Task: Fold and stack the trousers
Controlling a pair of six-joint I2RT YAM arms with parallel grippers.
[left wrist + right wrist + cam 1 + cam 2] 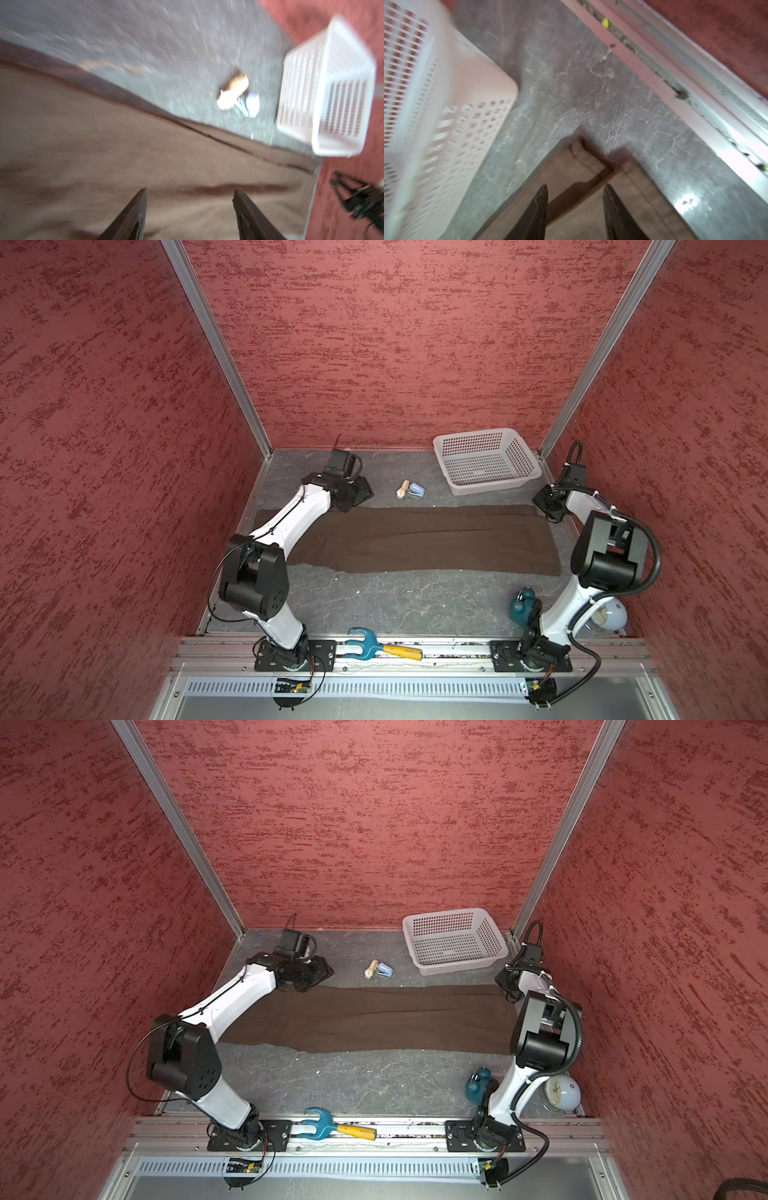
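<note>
L claw (pixel 191 190), R claw (pixel 575 186) both open, empty, over trousers (pixel 415 539).

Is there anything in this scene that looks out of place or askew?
Yes. A blue garden fork with a yellow handle lies on the metal rail at the front, off the grey table. The white perforated plastic basket sits askew to the back wall.

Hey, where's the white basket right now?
In both top views the white basket sits in the back right corner of the table, just behind the trousers.
</note>
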